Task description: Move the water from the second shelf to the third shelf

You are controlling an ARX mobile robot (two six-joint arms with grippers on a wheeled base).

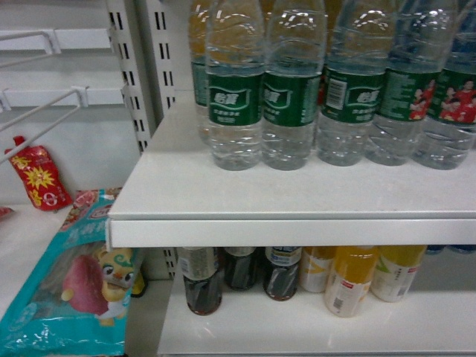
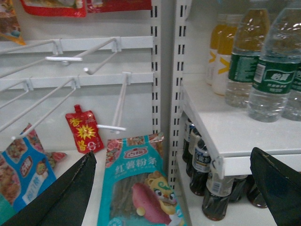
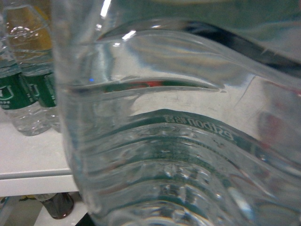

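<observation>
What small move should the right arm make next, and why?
Probably carry the water bottle, already held in the right pincer, on to the third shelf. The bottle fills the right wrist view, so it is very near, and a black fingertip shows beside it at the bottom edge, and the head view shows no arm at the shelf.

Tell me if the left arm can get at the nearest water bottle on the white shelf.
Probably yes. The left claw is open, below the shelf edge, and the water bottle stands near the front with nothing before it; it must rise first.
</observation>
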